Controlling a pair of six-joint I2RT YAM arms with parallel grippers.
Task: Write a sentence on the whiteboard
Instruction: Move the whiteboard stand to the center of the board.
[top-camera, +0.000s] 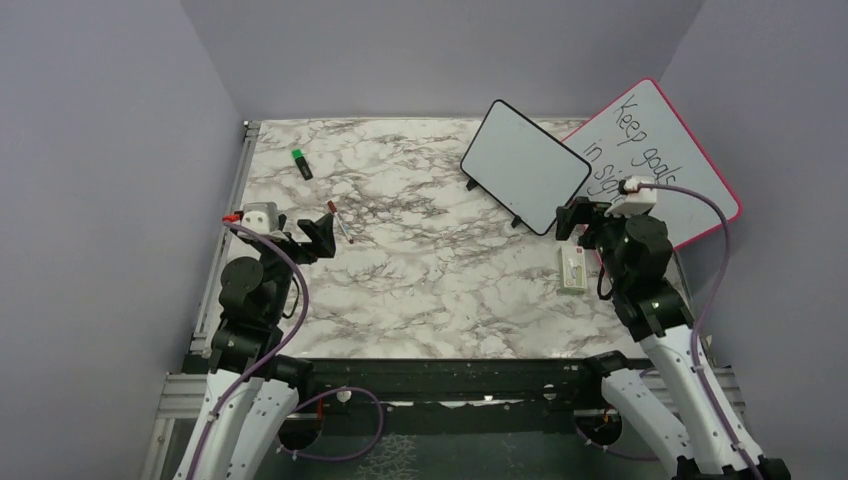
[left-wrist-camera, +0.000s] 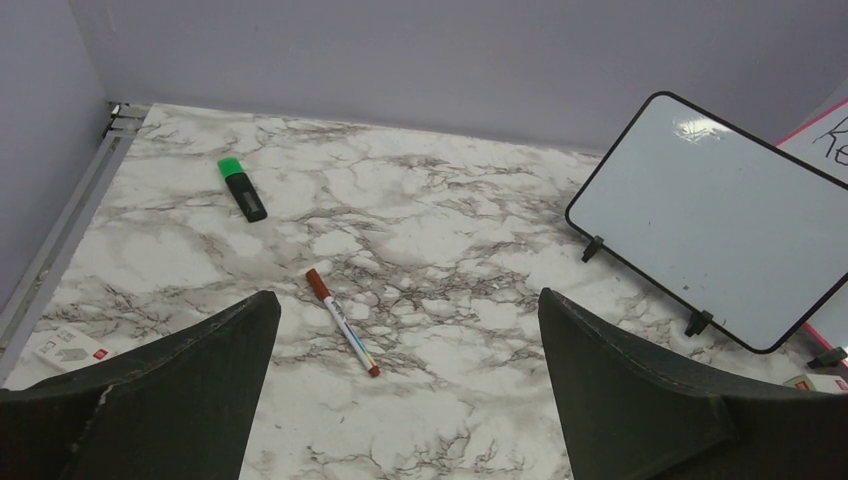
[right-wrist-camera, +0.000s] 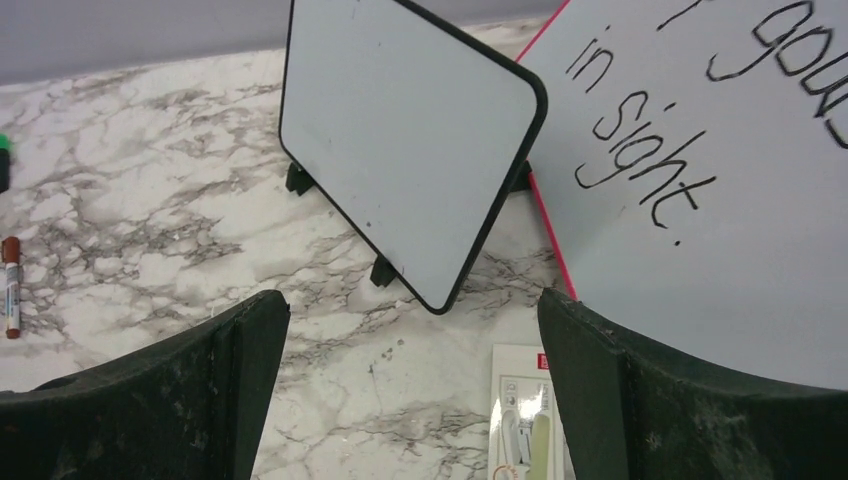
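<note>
The whiteboard (top-camera: 525, 165) stands propped on its little black feet at the far right of the marble table (top-camera: 430, 290). It is turned at an angle and its face is plain white. Its right corner sits in front of the pink-framed board (top-camera: 660, 160), which bears black handwriting; whether the two frames touch is hard to say from these views.

The right gripper (top-camera: 580, 215) hangs just beside the whiteboard's near edge with its fingers spread wide, holding nothing. A flat card package (top-camera: 572, 268) lies on the table just beside that arm.

The left gripper (top-camera: 318, 238) is spread apart too and holds nothing. A marker with a reddish-brown cap (top-camera: 340, 222) lies on the table just beyond its fingertips. A green-capped highlighter (top-camera: 301, 164) lies farther back, towards the far left corner.
</note>
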